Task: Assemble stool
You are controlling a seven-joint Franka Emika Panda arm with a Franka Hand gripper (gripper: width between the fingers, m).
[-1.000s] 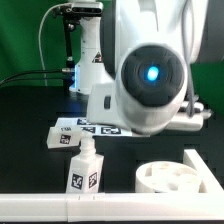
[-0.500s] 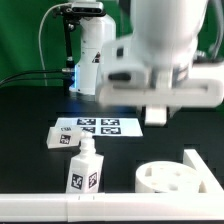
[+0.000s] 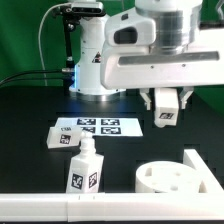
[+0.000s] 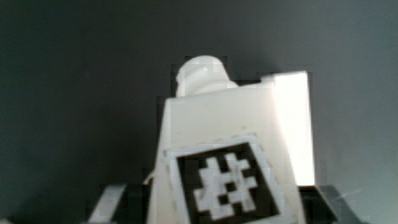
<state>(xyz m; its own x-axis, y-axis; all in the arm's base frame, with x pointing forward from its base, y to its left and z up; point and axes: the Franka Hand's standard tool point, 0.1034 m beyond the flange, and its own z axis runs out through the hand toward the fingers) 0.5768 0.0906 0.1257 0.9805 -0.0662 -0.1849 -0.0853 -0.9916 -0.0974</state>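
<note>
My gripper (image 3: 165, 104) hangs at the exterior view's right, above the table, shut on a white stool leg (image 3: 165, 117) with a square tag. In the wrist view the same leg (image 4: 228, 120) fills the middle, tag toward the camera, with a dark finger (image 4: 121, 202) against each side. The round seat (image 3: 172, 178) with sockets lies in front at the right, well below the gripper. A second leg (image 3: 84, 168) stands upright at the front left. A third white tagged part (image 3: 62, 137) lies behind it.
The marker board (image 3: 104, 127) lies flat in the middle of the black table. A long white corner rail (image 3: 100, 206) runs along the front edge and turns up the right side past the seat. The robot's base (image 3: 92, 60) stands at the back.
The arm has swung round: the wrist that faced the camera and blocked the view a second ago has turned, and the gripper with its leg now shows at the right.
</note>
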